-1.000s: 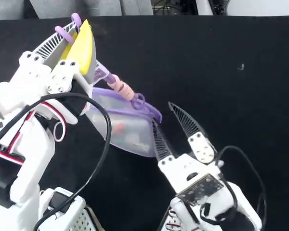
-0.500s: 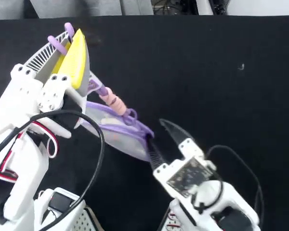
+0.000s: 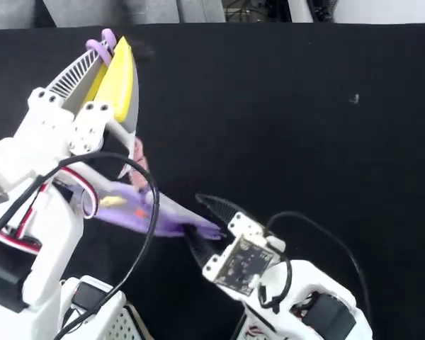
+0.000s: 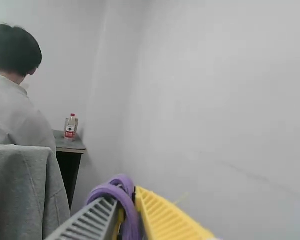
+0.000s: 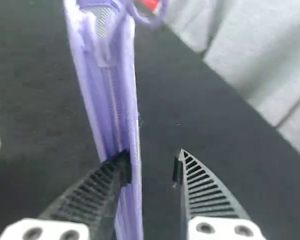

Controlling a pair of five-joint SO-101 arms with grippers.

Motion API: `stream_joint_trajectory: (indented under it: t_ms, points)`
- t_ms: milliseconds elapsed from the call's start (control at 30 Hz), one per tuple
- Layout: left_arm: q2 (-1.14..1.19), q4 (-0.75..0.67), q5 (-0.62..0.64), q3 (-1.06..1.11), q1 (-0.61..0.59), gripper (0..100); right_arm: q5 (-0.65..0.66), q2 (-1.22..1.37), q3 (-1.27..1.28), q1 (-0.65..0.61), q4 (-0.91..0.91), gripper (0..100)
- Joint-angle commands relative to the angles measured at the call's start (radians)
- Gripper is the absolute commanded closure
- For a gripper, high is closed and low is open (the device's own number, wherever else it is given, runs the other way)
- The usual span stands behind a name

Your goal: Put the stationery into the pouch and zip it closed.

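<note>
Pouch point(image 3: 156, 214) is stretching over the tabletop point(image 3: 304, 106), its zipper edge running straight out from the wide-open, empty right claw point(image 5: 152, 155), apparently touching one finger, while the left claw point(image 3: 115, 44) is pinching its purple loop point(image 4: 122, 189).

The tabletop point(image 3: 304, 106) was black, with a small pale speck point(image 3: 353, 98) on it at the upper right of the high view. Grey cloth point(image 3: 127, 10) showed beyond its far edge at the upper left. In the left wrist view, a small bottle point(image 4: 70, 126) stood on a dark side table point(image 4: 77, 147) against a white wall point(image 4: 215, 100), near a grey garment point(image 4: 20, 190).
</note>
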Motion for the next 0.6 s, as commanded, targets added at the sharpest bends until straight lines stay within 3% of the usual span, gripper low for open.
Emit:
stream_joint_trajectory:
  t_ms: [0, 167, 567]
  points:
    - [0.005, -0.097, -0.011, 0.008, -0.012, 97, 0.003, -0.102, -0.081, -0.095, 0.084, 84.6]
    - [0.071, -0.226, -0.011, 0.033, -0.007, 97, 0.003, -0.102, -0.088, -0.112, 0.1, 84.5]
    - [0.33, -0.227, 0.057, -0.101, 0.048, 97, -0.006, -0.102, -0.088, -0.101, 0.094, 84.5]
